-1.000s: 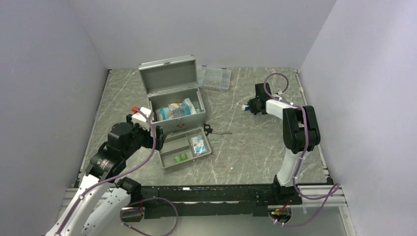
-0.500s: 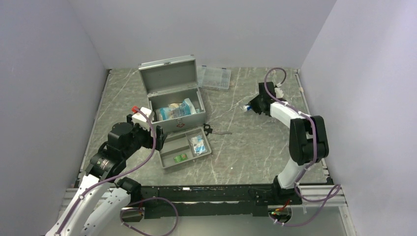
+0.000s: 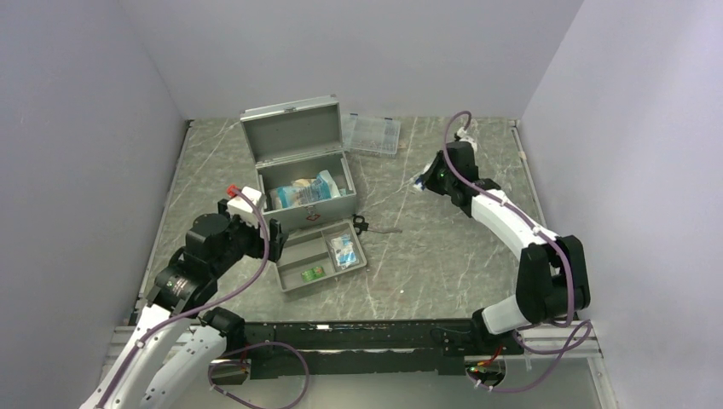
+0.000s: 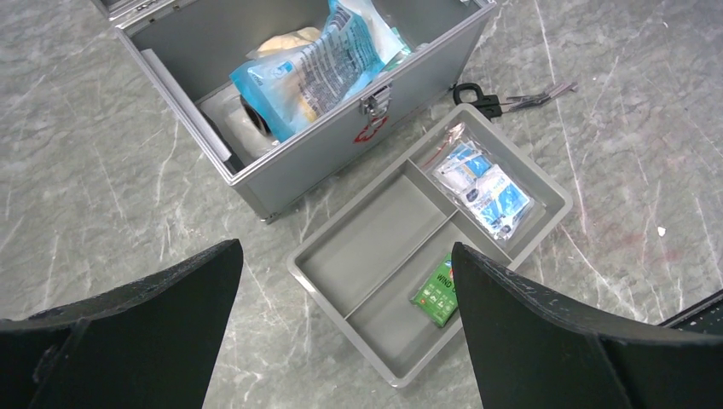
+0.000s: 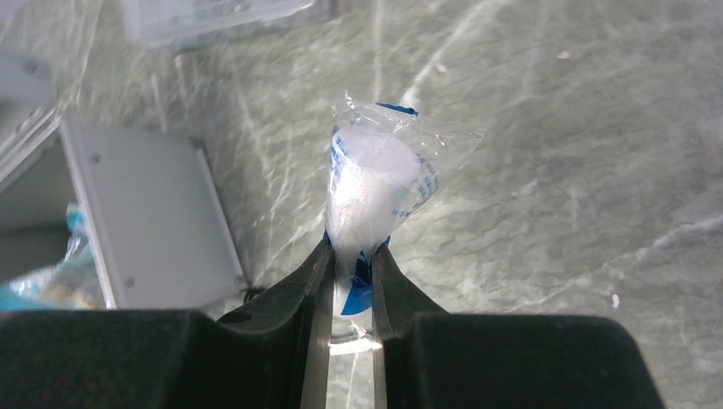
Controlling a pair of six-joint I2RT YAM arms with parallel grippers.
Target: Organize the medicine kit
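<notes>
The medicine kit stands open on the left-centre of the table, lid up and pouches inside. Its long axis runs roughly left to right with a slight tilt. The divided tray lies just in front of it, touching or nearly so.

Of my 2 arms, the left is nearer the kit. My left gripper hangs over the tray with its jaws spread wide and nothing between them.

My right gripper is clamped on a small clear packet with blue print, above bare table well to the right of the kit. It may hold gauze, but the view is too blurred to be sure.

To stow the packet, I judge the right arm must carry it leftward over the open box.
</notes>
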